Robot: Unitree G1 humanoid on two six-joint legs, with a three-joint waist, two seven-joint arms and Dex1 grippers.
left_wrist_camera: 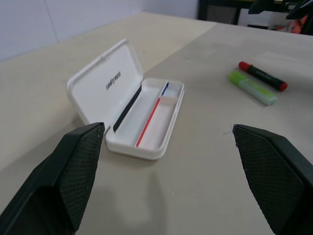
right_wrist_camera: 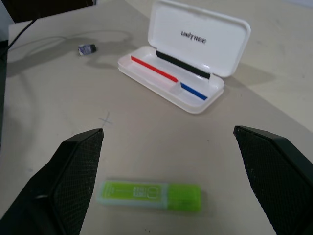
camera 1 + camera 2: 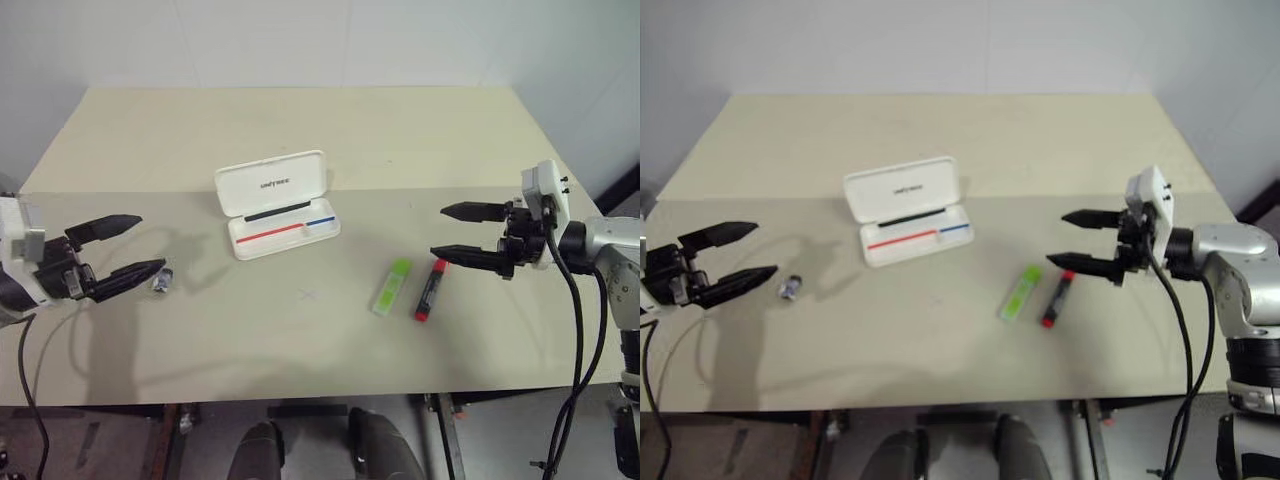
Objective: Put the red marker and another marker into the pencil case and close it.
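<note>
- I am holding my left gripper (image 3: 128, 248) over the left of the bench (image 3: 300, 120), fingers wide open and empty, near a small dark thing (image 3: 161, 282) I could bump.
- The pencil case (image 3: 277, 205) is lying open in the middle. Its lid is reading "UNITREE". A push could slide it.
- The light-green marker (image 3: 391, 287) and red marker (image 3: 431, 289) are lying side by side, so I might grab both.
- My right gripper (image 3: 462, 232) is hanging open just beside them.
</note>
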